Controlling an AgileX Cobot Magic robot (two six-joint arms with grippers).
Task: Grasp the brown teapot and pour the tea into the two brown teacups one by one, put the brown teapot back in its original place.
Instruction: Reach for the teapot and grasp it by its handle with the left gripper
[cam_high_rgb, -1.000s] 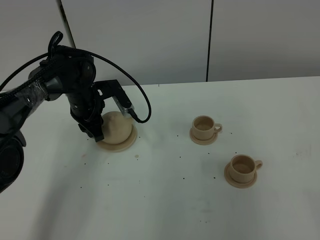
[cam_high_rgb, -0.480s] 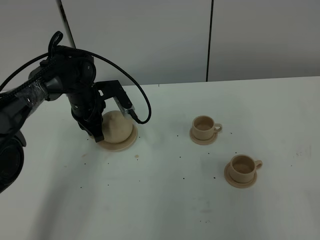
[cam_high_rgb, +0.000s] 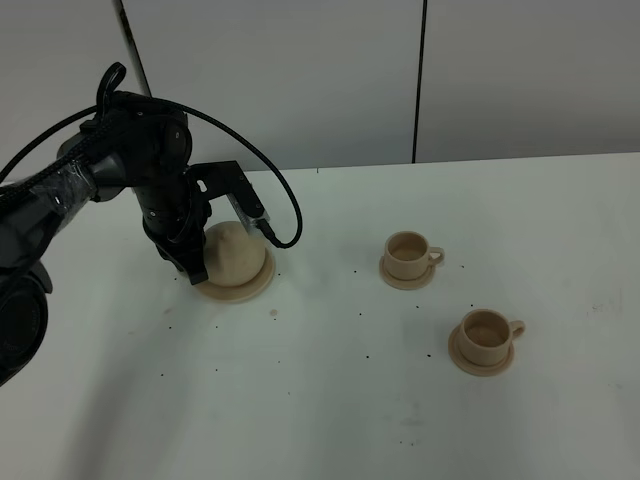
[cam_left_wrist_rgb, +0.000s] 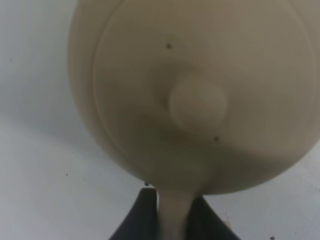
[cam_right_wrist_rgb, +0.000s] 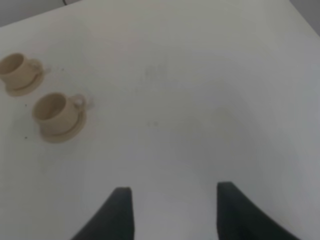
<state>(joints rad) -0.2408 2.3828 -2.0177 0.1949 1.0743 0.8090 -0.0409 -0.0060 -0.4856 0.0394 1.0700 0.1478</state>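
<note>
**A:** Left wrist view first. What sits closest to the lens?

**B:** The loop handle (cam_left_wrist_rgb: 172, 217) of the brown teapot (cam_left_wrist_rgb: 190, 75), pinched between the dark fingers (cam_left_wrist_rgb: 137, 222) of the left gripper (cam_left_wrist_rgb: 170, 220). Past the handle comes the round body, then the lid knob (cam_left_wrist_rgb: 197, 102).

**A:** Why take it there?

**B:** I judge the handle gives the firmest hold for tipping and leaves the lid and the rest of the body clear. No view shows the spout.

**A:** Where is the teapot itself?

**B:** It appears to rest on its wide saucer (cam_high_rgb: 255, 288), the original place, on the white table (cam_high_rgb: 320, 400). I see no lift yet.

**A:** And farther out?

**B:** Well apart from the teapot, on the side away from the arm, stands the nearer teacup (cam_high_rgb: 408, 255), then the farther teacup (cam_high_rgb: 487, 337). Each is upright on its own small saucer with its mouth up, so tea can go straight in.

**A:** Now the jaws.

**B:** The left jaws are drawn in narrow, clamped on the handle. The right gripper (cam_right_wrist_rgb: 172, 210) hangs beyond the cups from the teapot, jaws spread wide over bare table, holding nothing.
</note>
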